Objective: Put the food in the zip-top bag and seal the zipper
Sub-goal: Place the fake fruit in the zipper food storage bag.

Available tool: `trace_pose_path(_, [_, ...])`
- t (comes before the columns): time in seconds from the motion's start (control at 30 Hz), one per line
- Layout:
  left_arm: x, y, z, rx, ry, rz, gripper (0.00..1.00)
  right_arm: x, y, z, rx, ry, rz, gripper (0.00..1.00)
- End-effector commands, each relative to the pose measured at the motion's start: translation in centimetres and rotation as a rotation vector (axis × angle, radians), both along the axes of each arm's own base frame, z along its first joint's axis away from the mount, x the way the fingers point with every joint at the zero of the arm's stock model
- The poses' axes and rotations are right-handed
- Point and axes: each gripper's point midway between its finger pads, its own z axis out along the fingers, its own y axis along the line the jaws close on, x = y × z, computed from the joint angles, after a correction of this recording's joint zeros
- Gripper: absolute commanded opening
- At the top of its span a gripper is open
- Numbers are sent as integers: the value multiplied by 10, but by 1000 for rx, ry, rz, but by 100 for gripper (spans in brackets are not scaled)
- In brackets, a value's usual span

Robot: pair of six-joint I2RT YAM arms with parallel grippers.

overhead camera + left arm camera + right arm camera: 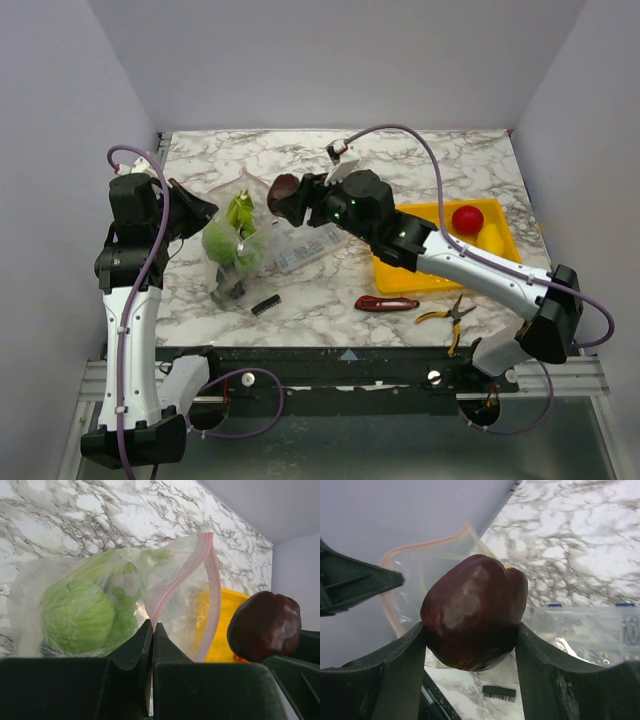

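The clear zip-top bag (236, 246) hangs over the left of the table, with a green cabbage (77, 615), green grapes and pale celery (239, 210) inside. My left gripper (152, 627) is shut on the pinkish-red zipper (182, 575) at one side of the mouth, which gapes open. My right gripper (470, 630) is shut on a dark purple-red roundish fruit (475, 610) and holds it in the air just right of the bag's mouth (430, 565). A red tomato (467, 219) lies in the yellow tray (500, 262).
A rigid clear compartment box (305, 245) sits under the right arm beside the bag. A small black comb-like part (265, 305) lies in front of the bag. The red-handled knife (385, 303) and yellow-handled pliers (447, 315) lie near the front edge.
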Motion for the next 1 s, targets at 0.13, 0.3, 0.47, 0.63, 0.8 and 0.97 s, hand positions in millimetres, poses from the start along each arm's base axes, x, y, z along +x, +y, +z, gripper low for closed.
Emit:
trace_pose_path(0.13, [-8, -5, 15, 14, -50, -31, 0, -28, 65, 44, 33, -123, 153, 0])
trace_pose_path(0.3, [-10, -8, 17, -1, -59, -45, 0, -26, 84, 36, -2, -123, 164, 2])
trace_pose_path(0.47, [-10, -12, 20, -19, -68, -60, 0, -22, 93, 14, -78, -87, 168, 37])
trace_pose_path(0.63, [-10, -11, 23, -18, -74, -58, 0, -22, 94, 3, -151, -87, 144, 73])
trace_pose_path(0.8, [-9, -11, 22, -16, -73, -58, 0, -19, 84, 8, -181, -106, 104, 81])
trace_pose_path(0.97, [-8, -12, 22, -19, -71, -61, 0, -15, 76, 7, -215, -108, 64, 84])
